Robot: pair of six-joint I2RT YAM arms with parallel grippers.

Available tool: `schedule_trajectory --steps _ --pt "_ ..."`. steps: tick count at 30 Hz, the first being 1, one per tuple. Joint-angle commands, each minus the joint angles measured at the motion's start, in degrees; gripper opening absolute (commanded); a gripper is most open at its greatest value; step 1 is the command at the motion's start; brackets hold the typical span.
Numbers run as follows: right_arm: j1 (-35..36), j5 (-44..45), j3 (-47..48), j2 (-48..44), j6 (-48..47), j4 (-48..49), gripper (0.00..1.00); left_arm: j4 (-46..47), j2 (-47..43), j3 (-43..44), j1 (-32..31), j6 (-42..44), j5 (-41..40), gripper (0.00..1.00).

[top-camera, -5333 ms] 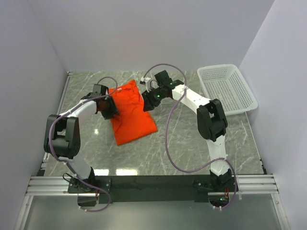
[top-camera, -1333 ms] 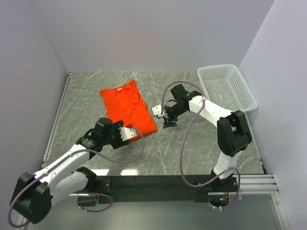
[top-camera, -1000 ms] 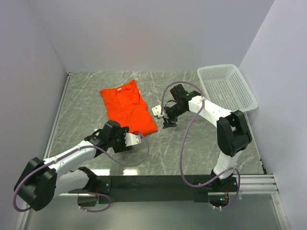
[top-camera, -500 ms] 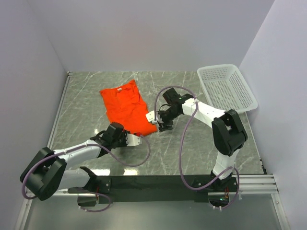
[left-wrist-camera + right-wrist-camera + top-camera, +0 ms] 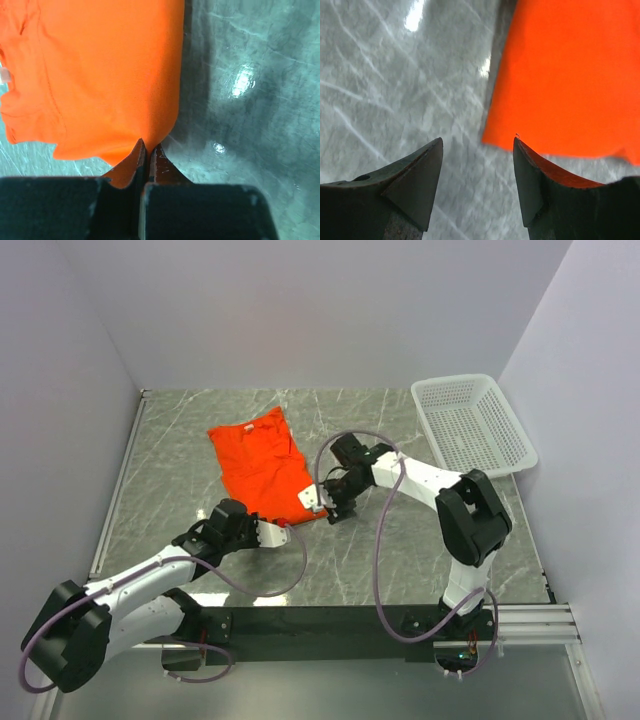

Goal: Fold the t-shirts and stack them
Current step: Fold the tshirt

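An orange t-shirt (image 5: 262, 465), folded into a long strip, lies on the marble table and runs from the back left toward the middle. My left gripper (image 5: 272, 531) is shut at the shirt's near left corner; in the left wrist view (image 5: 146, 146) its tips pinch the shirt's hem (image 5: 100, 90). My right gripper (image 5: 322, 506) is open at the shirt's near right corner. In the right wrist view (image 5: 478, 141) that corner (image 5: 560, 90) lies just ahead of the open fingertips, with the right tip at its edge.
A white plastic basket (image 5: 472, 425) stands empty at the back right of the table (image 5: 400, 540). White walls close in the table on the left, back and right. A metal rail (image 5: 320, 620) runs along the near edge.
Both arms have come from the shirt's middle to its near end. In the last second the left gripper has closed on the near left corner and the right gripper has slid left to the near right corner.
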Motion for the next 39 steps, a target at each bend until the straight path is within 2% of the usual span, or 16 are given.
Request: schedule_trajectory --steps 1,10,19,22,24,25,28,29,33,37,39 --pt "3.2 2.3 0.4 1.8 3.1 3.7 0.65 -1.3 -0.9 -0.3 -0.1 -0.2 2.9 0.00" --pt "6.5 10.1 5.2 7.9 10.6 6.2 0.63 -0.5 0.2 -0.3 0.0 -0.1 3.6 0.00" --pt "7.7 18.6 5.6 11.0 15.7 10.4 0.60 -0.2 1.2 -0.1 -0.1 -0.2 4.4 0.00" --pt "8.3 20.0 6.3 11.9 16.9 10.5 0.53 -0.5 1.0 -0.1 -0.1 -0.1 4.6 0.00" --pt "8.7 21.2 6.7 12.6 17.7 10.4 0.41 -0.5 0.5 -0.2 -0.1 -0.1 4.8 0.00" --pt "8.8 21.3 7.0 12.8 18.2 10.6 0.30 -0.5 0.3 -0.2 -0.1 -0.1 4.9 0.00" --pt "8.9 20.2 7.9 13.0 19.0 9.3 0.04 -0.5 -0.6 -0.7 -0.1 -0.4 5.5 0.00" --pt "8.7 19.6 8.0 12.7 19.0 9.0 0.01 -0.5 -1.0 -0.9 -0.1 -0.4 6.0 0.00" --pt "7.1 13.4 10.9 10.4 18.4 3.0 0.00 -3.4 -1.5 0.5 0.0 -0.3 8.9 0.00" --pt "4.8 5.3 17.4 9.3 14.4 -13.8 0.00 -9.8 -2.4 3.3 0.4 -0.4 15.5 0.00" --pt "4.5 2.6 17.6 7.2 12.1 -16.3 0.00 -14.1 -2.8 4.9 0.4 -0.5 19.1 0.00"
